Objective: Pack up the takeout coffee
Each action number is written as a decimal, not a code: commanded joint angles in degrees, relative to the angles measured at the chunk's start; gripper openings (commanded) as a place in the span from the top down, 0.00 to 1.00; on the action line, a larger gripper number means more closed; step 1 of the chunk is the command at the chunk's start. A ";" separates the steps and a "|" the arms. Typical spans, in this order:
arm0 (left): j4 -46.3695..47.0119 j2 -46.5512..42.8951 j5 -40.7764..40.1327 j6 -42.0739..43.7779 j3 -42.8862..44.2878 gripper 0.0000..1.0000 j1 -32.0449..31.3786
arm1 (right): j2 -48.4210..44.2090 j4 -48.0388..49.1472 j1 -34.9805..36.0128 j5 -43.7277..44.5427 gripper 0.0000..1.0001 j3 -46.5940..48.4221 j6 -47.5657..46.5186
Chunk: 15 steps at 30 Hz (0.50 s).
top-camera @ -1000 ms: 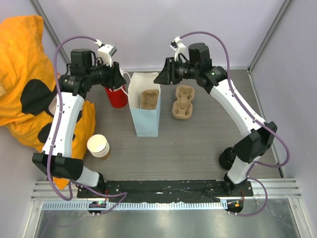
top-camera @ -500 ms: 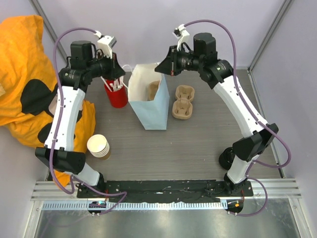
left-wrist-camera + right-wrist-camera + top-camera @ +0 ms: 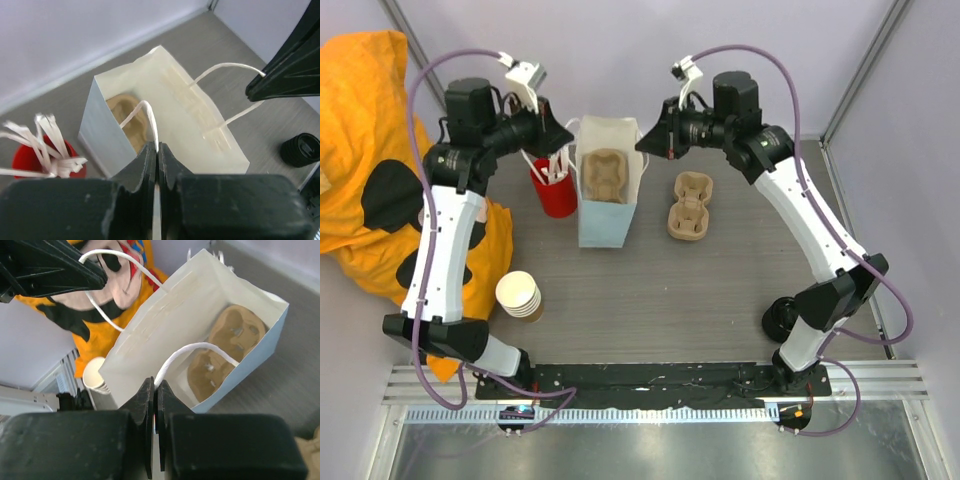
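Coffee (image 3: 778, 318), probably, stands well apart from right pincer (image 3: 642, 147) clamping bag (image 3: 603, 225) handle.

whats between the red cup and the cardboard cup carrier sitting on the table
The pale blue paper bag stands between the red cup and that carrier, with a second carrier inside it. The top view shows this.

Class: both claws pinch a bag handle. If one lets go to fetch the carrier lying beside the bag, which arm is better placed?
Right, probably. The carrier lies right of the bag, near the right claw. The left claw would have to reach across the bag.
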 commanded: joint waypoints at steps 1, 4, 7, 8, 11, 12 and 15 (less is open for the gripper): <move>2.84 -1.70 -0.14 -0.55 -13.15 0.91 -0.24 | -2.19 3.58 -0.17 -1.79 0.95 -8.89 -0.95; 4.96 -2.41 -0.76 -0.82 -19.42 0.90 -0.15 | -1.66 5.70 -0.08 -2.15 0.95 -13.29 -0.77; 4.52 -2.15 -1.20 -0.82 -17.76 0.90 -0.15 | -0.96 5.80 -0.08 -1.27 0.95 -12.60 -1.39; 4.09 -1.88 -1.12 -0.64 -15.40 0.89 -0.06 | -0.96 5.80 -0.17 -1.01 0.95 -11.73 -1.56; 3.38 -0.92 -1.03 -0.64 -11.70 0.86 -0.15 | -0.78 5.18 -0.17 -0.92 0.95 -9.88 -1.92; 3.12 -0.57 -1.03 -0.64 -11.08 0.85 -0.06 | -0.78 5.01 -0.17 -1.00 0.95 -9.61 -1.92; 2.50 -0.04 -0.94 -0.64 -8.79 0.78 -0.15 | -0.96 4.30 -0.17 -1.53 0.94 -8.64 -2.18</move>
